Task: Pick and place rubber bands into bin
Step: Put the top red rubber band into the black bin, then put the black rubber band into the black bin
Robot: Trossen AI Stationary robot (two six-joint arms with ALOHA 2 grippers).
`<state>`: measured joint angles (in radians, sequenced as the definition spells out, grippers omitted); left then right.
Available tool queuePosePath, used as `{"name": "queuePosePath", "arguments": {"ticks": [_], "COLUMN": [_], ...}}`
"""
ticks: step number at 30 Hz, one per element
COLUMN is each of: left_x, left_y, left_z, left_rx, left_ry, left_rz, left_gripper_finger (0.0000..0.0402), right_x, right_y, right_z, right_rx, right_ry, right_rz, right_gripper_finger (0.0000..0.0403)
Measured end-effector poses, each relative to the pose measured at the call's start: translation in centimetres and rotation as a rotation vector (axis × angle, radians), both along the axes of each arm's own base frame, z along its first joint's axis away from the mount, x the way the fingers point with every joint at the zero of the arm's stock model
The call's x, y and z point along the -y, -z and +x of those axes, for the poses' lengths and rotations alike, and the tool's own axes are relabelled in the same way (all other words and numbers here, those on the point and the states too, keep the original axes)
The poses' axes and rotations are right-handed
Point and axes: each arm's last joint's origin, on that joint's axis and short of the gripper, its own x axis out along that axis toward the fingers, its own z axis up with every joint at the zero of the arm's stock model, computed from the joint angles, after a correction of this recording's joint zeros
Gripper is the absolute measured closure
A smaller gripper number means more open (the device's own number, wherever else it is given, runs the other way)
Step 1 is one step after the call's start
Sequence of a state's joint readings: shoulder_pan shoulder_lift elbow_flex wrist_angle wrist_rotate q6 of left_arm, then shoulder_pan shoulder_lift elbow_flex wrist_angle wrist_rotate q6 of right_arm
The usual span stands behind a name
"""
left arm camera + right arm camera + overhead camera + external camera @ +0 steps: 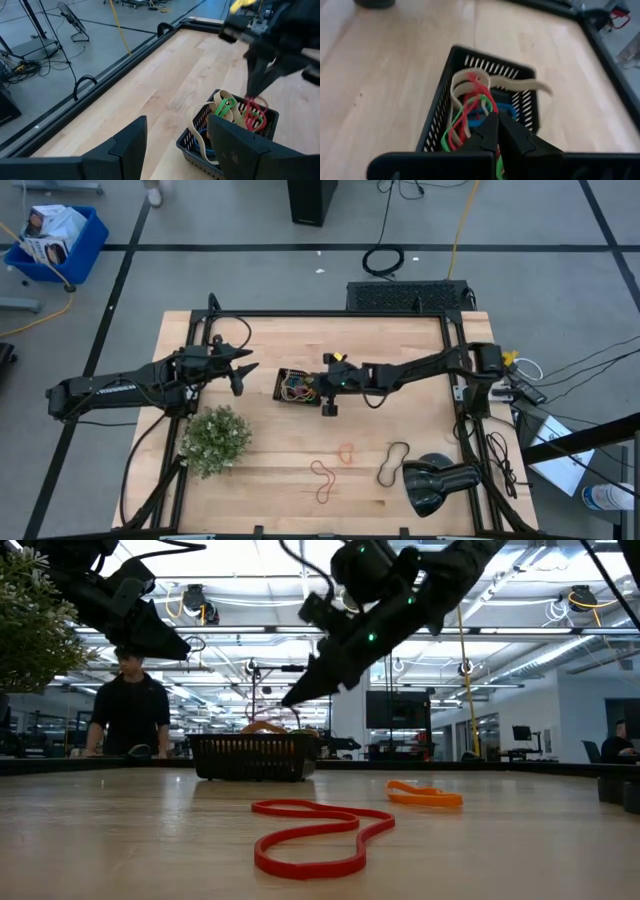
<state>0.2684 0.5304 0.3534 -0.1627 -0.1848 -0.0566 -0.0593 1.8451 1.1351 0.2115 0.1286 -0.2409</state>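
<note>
On the wooden table (pixel 400 470), the closed right gripper (pixel 498 131) pinches a red band (pixel 479 102) over the black mesh bin (pixel 436 117).

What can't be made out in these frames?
- Whether the right gripper pinches a red band: right wrist view, its own fingers hide the contact.
- Band count in the bin: high view, too small.
- Bin contents: low view, the mesh wall hides them.

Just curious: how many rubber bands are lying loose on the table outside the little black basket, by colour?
Red rubber band: 1
Orange rubber band: 1
Black rubber band: 1
Total: 3
</note>
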Motion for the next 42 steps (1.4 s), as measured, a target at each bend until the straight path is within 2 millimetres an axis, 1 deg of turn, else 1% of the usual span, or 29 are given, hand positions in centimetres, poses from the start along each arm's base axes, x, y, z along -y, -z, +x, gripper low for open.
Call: {"name": "queuePosePath", "arguments": {"ticks": [4, 7, 11, 16, 20, 26, 28, 31, 35, 39, 42], "left_x": [0.0, 0.0, 0.0, 0.0, 0.0, 0.0, 0.0, 0.0, 0.0, 0.0, 0.0], "left_y": [0.0, 0.0, 0.0, 0.0, 0.0, 0.0, 0.0, 0.0, 0.0, 0.0, 0.0], "left_z": [0.0, 0.0, 0.0, 0.0, 0.0, 0.0, 0.0, 0.0, 0.0, 0.0, 0.0], "left_rx": [0.0, 0.0, -0.001, -0.001, -0.001, -0.002, -0.002, -0.002, -0.002, -0.002, -0.002], "left_ry": [0.0, 0.0, 0.0, 0.0, 0.0, 0.0, 0.0, 0.0, 0.0, 0.0, 0.0], "left_rz": [0.0, 0.0, 0.0, 0.0, 0.0, 0.0, 0.0, 0.0, 0.0, 0.0, 0.0], "left_gripper_finger": [0.0185, 0.0185, 0.0185, 0.0185, 0.0185, 0.0185, 0.0185, 0.0185, 0.0185, 0.0185, 0.0185], "right_x": [0.0, 0.0, 0.0, 0.0, 0.0, 0.1, 0.1, 0.0, -1.0, -2.4, -3.6], "right_y": [1.6, 2.3, 2.2, 1.9, 1.9, 1.9, 1.8, 0.8, -1.6, -4.1, -5.7], "right_z": [0.4, 0.5, 0.5, 0.6, 0.6, 0.6, 0.6, 0.2, -1.1, -2.9, -4.9], "right_rx": [-0.036, -0.054, -0.048, -0.023, -0.027, -0.022, -0.021, -0.037, -0.066, -0.09, -0.142], "right_ry": [-0.002, -0.001, -0.003, -0.006, -0.015, -0.013, 0.013, 0.059, 0.053, 0.045, -0.013], "right_rz": [-0.003, -0.004, -0.004, -0.01, -0.024, -0.031, -0.051, -0.125, -0.19, -0.138, -0.094], "right_gripper_finger": [0.0403, 0.0403, 0.04, 0.0384, 0.036, 0.0296, 0.0276, 0.0254, 0.0242, 0.0245, 0.0251]}}
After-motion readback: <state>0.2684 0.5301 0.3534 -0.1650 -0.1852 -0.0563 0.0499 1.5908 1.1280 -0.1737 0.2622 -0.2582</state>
